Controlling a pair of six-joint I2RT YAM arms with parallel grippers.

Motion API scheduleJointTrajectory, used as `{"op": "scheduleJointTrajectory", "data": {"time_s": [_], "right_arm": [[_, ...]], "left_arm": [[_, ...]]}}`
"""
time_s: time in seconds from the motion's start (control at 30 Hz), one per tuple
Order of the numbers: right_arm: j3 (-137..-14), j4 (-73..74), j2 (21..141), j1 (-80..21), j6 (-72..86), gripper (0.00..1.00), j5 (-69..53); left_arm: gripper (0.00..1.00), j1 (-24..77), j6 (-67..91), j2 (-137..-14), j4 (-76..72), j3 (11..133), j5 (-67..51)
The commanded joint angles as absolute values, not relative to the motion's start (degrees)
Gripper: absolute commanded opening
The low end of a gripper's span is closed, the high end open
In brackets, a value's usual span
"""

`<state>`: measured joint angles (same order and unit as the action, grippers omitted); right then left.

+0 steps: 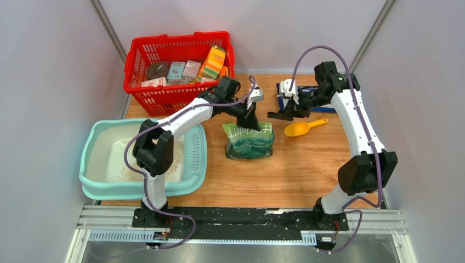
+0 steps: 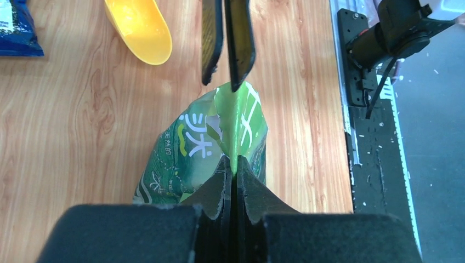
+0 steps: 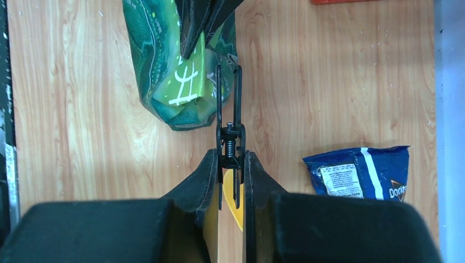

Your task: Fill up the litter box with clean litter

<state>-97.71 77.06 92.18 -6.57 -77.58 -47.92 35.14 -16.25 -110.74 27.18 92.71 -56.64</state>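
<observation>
Green bag (image 1: 249, 141) top pinched by left gripper (image 2: 232, 167), held upright at table (image 1: 307, 175) centre, likely for clipping. Black clip (image 3: 229, 109) gripped by right gripper (image 3: 230, 161) beside bag mouth. Litter box (image 1: 93, 181) at left edge, clean litter (image 1: 129, 172) inside.
</observation>
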Motion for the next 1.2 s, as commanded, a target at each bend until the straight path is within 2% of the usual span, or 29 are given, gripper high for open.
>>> {"op": "scheduleJointTrajectory", "data": {"time_s": [0.0,0.73,1.17], "right_arm": [[-100.37,92.54,93.07,-7.99,-82.44,0.0,-44.56],[-93.96,95.36,88.6,-8.79,-80.07,0.0,-44.82],[-95.89,95.36,88.86,-8.96,-78.14,0.0,-45.79]], "left_arm": [[0.01,36.03,-21.62,-105.56,26.63,92.37,-57.04],[0.0,36.21,-23.11,-105.2,27.33,91.85,-54.76],[0.0,36.21,-22.67,-105.21,27.16,91.67,-54.93]]}}
